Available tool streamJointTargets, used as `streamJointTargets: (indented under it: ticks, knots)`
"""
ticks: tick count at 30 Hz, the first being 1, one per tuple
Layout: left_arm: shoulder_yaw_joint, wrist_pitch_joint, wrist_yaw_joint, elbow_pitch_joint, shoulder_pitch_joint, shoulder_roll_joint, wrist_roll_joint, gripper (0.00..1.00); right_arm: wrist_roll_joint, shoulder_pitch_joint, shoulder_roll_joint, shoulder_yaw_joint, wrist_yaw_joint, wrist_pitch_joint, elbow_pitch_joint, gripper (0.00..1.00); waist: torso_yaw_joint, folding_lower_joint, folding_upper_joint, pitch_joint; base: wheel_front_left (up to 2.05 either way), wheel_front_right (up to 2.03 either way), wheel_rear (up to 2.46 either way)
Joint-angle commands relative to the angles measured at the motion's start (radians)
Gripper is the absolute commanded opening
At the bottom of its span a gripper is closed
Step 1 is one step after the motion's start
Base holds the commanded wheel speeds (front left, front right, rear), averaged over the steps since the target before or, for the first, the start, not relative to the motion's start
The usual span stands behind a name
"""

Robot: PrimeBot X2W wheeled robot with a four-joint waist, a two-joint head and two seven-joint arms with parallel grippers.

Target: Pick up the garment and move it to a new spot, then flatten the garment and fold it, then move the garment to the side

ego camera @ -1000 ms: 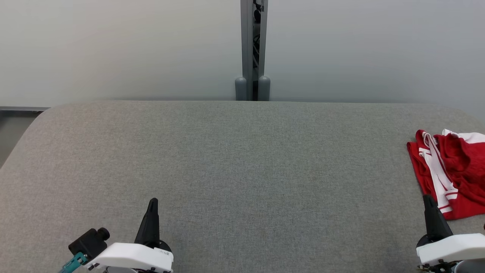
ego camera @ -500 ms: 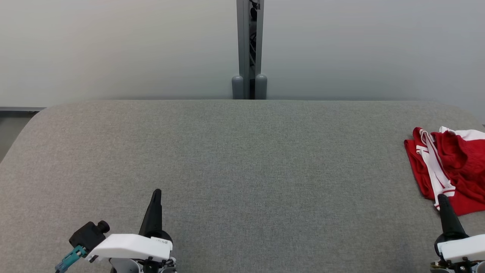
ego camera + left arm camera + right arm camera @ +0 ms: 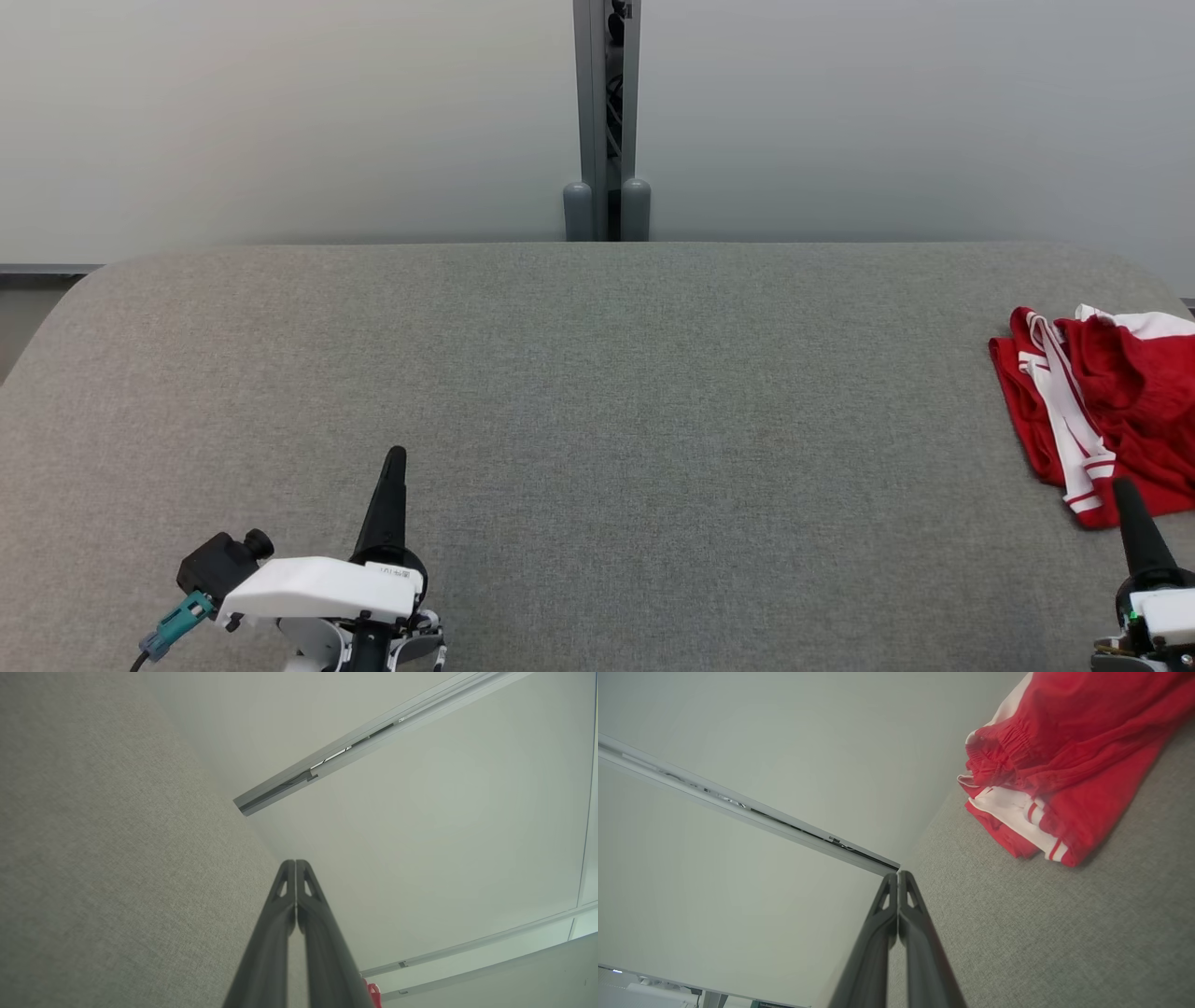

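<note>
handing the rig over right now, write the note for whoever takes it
Left gripper: fingers shut, empty, over the near left of the table.
Right gripper: fingers shut, empty, beside the garment's near corner, not touching.
Garment: red with white stripes, folded at the table's right edge.
Done: it looks folded and set aside.
Left: nothing but drawing the arms back.

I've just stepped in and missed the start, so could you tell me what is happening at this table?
The robot faces a grey table with a red and white garment lying folded at its right end. Nothing is held: the left gripper and right gripper are both shut. The right gripper sits nearest the garment, not touching it.
</note>
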Motion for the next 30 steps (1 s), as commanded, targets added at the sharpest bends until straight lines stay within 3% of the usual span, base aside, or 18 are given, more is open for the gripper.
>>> streamJointTargets:
  ticks: [1, 30]
  knots:
    - [-0.001, 0.003, -0.007, -0.007, -0.034, 0.004, -0.024, 0.0, 0.031, 0.001, -0.01, -0.016, 0.0, 0.011, -0.017, 0.0, -0.001, 0.0, 0.0, 0.001, 0.0, 0.0, 0.0]
    - [-0.032, 0.029, -0.035, 0.002, -0.086, 0.005, -0.262, 0.0, 0.312, 0.012, -0.014, -0.124, 0.001, 0.12, -0.043, 0.0, -0.022, 0.0, 0.0, 0.014, 0.0, 0.0, 0.0]
